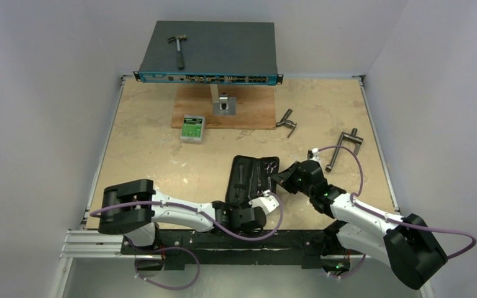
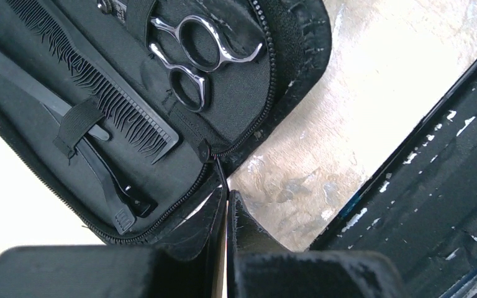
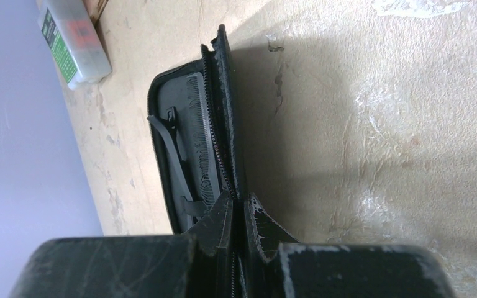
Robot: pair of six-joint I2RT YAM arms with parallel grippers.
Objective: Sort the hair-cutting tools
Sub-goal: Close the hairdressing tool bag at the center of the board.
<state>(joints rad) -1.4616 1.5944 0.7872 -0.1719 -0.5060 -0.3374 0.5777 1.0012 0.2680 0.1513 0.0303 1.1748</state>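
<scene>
While scissors (image 2: 235,56) and comb (image 2: 109,102) are lying inside, the black case (image 2: 242,99) is being pinched at its zipper pull by closed jaws of left gripper (image 2: 227,202) and at its edge by those of right gripper (image 3: 242,205), probably to fold it.

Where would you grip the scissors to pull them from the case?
Take the scissors by the ring handles, from above: the rings lie flat and exposed in the open case, while the blade end tucks under a strap.

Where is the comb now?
Left wrist view: the comb lies inside the open black case, left of the silver scissors; from above, the case sits centrally on the table, toward its near edge.
</scene>
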